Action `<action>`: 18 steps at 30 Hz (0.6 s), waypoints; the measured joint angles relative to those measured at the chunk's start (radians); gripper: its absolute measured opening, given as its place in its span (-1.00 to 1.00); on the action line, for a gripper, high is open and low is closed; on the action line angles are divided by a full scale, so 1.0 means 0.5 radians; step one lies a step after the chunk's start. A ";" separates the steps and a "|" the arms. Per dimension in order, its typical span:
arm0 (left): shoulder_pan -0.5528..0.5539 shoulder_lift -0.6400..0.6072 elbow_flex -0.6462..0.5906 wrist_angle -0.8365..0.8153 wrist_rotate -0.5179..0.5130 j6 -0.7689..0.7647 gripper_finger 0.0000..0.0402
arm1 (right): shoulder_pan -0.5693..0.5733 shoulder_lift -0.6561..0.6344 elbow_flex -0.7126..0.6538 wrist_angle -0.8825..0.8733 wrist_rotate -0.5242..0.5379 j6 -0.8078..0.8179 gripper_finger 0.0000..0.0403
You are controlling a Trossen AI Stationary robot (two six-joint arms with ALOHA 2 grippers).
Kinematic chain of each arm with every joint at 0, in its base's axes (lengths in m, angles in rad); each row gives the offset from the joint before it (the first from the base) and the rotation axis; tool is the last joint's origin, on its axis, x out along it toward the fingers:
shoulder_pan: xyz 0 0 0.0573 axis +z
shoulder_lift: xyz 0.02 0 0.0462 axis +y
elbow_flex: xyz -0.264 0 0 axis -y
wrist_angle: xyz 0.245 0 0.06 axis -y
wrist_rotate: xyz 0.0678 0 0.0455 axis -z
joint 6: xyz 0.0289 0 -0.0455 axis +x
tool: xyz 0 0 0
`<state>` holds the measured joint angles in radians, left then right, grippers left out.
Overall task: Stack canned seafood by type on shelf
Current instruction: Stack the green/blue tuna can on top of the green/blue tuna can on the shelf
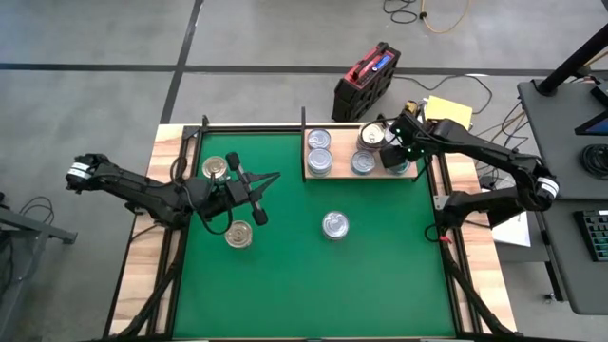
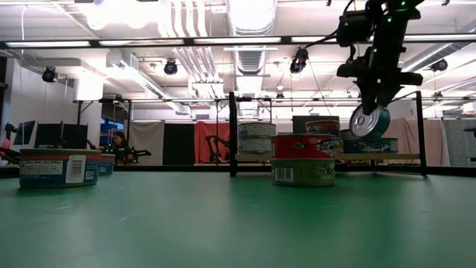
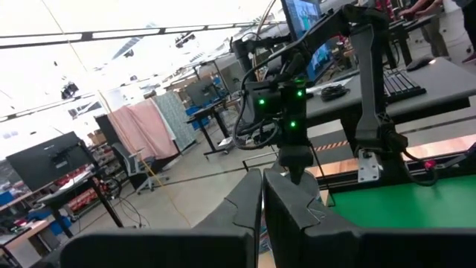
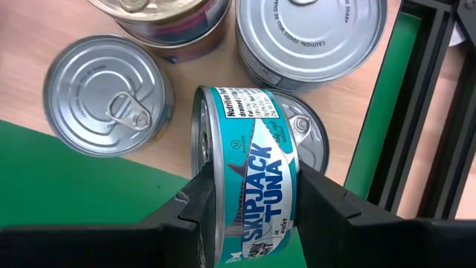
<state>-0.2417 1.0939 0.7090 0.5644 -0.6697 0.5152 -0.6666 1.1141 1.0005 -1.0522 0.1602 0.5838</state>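
Note:
The shelf (image 1: 343,175), a pale wooden board, lies at the mat's far right and bears several silvery-lidded cans (image 1: 319,161). My right gripper (image 1: 393,154) hangs over the shelf's right end, shut on a blue-labelled tuna can (image 4: 253,186). That can is tipped on edge just over a silver-lidded can (image 4: 311,135) standing on the board. My left gripper (image 1: 275,177) is shut on nothing, held level over the mat's left half and pointing toward the table's right edge. Two gold-lidded cans (image 1: 217,168) (image 1: 238,234) and a silver-lidded one (image 1: 334,225) stand on the green mat. My right gripper pinches the tuna can by its two flat ends, one finger (image 4: 190,208) on the lid side and the other on the base side. The fingers come from above, slanting down. The can hangs tilted with its labelled wall (image 4: 260,160) sideways; whether its lower rim (image 2: 372,136) touches the can beneath, I cannot tell.
A black upright post (image 2: 233,134) stands at the shelf's left end, and a black frame rail (image 4: 405,112) runs along its right side. In the low view a red can (image 2: 305,145) sits on a yellowish one mid-mat. The mat's near half is bare.

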 joint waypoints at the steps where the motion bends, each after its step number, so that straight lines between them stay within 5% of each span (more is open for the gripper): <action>1: 0.000 0.000 0.000 0.000 0.000 0.000 -1.00 | 0.000 0.000 -0.001 0.007 0.002 -0.001 -0.38; 18: 0.000 0.000 0.002 -0.001 -0.002 -0.008 -1.00 | 0.000 0.000 -0.004 0.034 0.000 0.016 -0.38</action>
<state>-0.2417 1.0939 0.7101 0.5640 -0.6704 0.5114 -0.6666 1.1141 0.9985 -1.0351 0.1604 0.5919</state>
